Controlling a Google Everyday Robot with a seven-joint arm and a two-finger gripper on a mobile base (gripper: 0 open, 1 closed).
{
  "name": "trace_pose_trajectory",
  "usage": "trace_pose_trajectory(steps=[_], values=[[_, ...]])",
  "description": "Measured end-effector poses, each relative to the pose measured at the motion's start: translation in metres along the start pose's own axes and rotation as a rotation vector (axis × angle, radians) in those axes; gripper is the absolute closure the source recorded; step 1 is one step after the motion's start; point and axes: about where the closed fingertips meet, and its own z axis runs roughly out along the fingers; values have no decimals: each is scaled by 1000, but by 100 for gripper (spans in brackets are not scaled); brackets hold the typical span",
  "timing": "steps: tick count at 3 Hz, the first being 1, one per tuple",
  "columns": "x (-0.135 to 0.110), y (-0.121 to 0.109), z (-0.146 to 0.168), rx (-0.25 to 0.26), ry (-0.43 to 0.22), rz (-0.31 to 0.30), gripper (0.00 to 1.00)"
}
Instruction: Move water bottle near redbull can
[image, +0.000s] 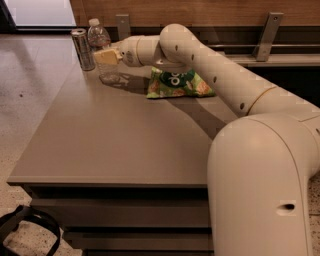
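The water bottle (99, 38) is clear with a white cap and stands upright at the far left corner of the table, just right of the redbull can (83, 49). The can is slim and silvery and stands upright at the table's far left edge. My gripper (107, 56) reaches in from the right, with its yellowish fingers closed around the bottle's middle and hiding the label band. The bottle's base is at or just above the tabletop. A small gap remains between the bottle and the can.
A green chip bag (177, 82) lies on the grey table (125, 145) under my forearm, right of the bottle. A wooden wall with metal brackets (265, 32) runs behind the table. A black strap (25, 230) lies on the floor at the front left.
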Motion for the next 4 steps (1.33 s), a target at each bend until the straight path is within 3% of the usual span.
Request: trace_pose_trajectory(steps=[1, 3, 4], values=[[9, -9, 0, 24, -17, 13, 100], [7, -9, -1, 24, -17, 13, 100], [7, -9, -1, 24, -17, 13, 81]])
